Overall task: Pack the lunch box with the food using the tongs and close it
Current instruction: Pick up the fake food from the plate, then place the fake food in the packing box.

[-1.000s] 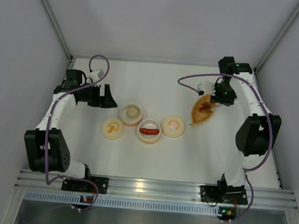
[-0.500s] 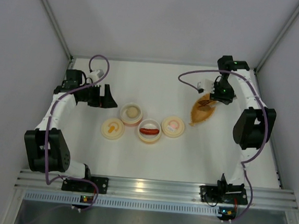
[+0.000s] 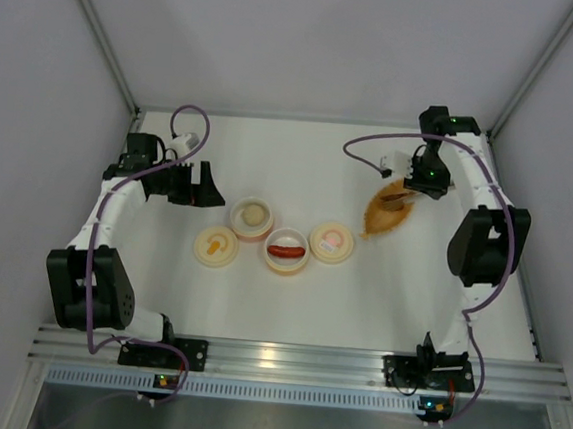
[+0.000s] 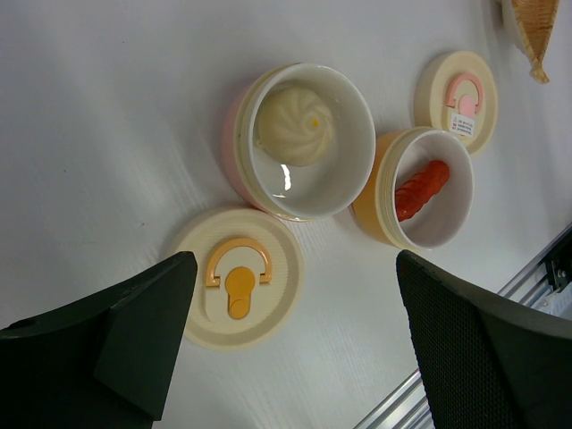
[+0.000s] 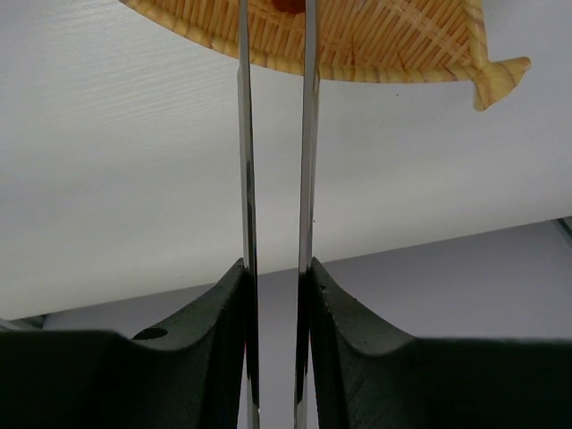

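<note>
Top external: right end effector (image 3: 417,183) hangs over the leaf dish (image 3: 387,213). Left wrist: left end effector (image 4: 295,268) gapes wide; beige ball (image 4: 295,123) lies in the pink container (image 4: 234,154), red piece (image 4: 422,189) in the orange container (image 4: 368,211). Right wrist: it clamps the tongs (image 5: 307,161).

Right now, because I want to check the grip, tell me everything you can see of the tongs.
The tongs are two thin, shiny silver metal arms, nearly parallel with a narrow gap. The right gripper clamps them from outside, one finger against each arm. They reach over the rim of the woven leaf-shaped dish, where a small red piece shows between them at the picture's edge. Their tips and joined end are out of view.
</note>
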`<state>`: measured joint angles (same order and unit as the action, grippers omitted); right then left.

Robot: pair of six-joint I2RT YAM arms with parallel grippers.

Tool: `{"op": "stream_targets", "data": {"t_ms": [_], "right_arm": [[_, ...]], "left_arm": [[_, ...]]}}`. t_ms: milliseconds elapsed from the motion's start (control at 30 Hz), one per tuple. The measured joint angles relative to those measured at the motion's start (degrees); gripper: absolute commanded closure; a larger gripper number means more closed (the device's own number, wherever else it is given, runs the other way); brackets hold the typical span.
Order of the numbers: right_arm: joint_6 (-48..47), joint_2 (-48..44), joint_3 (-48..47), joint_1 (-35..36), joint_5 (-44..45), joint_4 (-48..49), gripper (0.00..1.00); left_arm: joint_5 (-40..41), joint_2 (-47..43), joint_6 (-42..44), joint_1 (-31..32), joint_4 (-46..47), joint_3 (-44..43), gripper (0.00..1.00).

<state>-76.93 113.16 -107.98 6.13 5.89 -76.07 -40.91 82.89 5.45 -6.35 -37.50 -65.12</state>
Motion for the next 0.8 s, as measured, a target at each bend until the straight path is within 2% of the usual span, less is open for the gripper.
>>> {"op": "stream_targets", "data": {"t_ms": [300,633,800], "right_arm": [[0.8,-6.1,0.0,0.0,-1.9,0.0,1.00],[3.2,-11.1,0.8,0.2,-4.5,-0.1,1.00],[6.5,-15.0,4.4,3.7,-6.1,-0.1,1.00]], "left_arm": [[0.0,0.0,-0.2,0.0,0.0,0.0,0.02],[-0.2,-0.3,-1.0,0.0,0.0,0.0,0.02],[-0.2,-1.0,-1.4,0.0,0.3,0.0,0.02]]}}
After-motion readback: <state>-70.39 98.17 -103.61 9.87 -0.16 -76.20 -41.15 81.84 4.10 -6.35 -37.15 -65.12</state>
